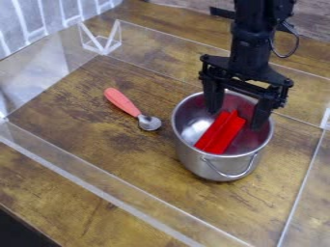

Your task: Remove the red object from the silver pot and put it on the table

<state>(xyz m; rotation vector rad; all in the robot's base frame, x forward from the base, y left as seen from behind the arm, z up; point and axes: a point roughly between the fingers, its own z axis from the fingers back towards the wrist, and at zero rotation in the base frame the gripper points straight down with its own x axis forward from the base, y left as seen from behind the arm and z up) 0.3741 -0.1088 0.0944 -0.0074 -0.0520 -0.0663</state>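
The red object [226, 131], a long bright red block, lies slanted inside the silver pot [206, 162] at the right of the table [91, 154]. My gripper [237, 114] hangs directly above the pot, open, one finger over the pot's left inner side and the other over its right rim. Nothing is between the fingers. The block's upper end sits just under the gripper, apart from both fingers.
A metal spoon with a salmon-red handle [129, 107] lies left of the pot. Clear acrylic walls [77, 188] run round the tabletop. A small clear stand [100, 39] sits at the back left corner.
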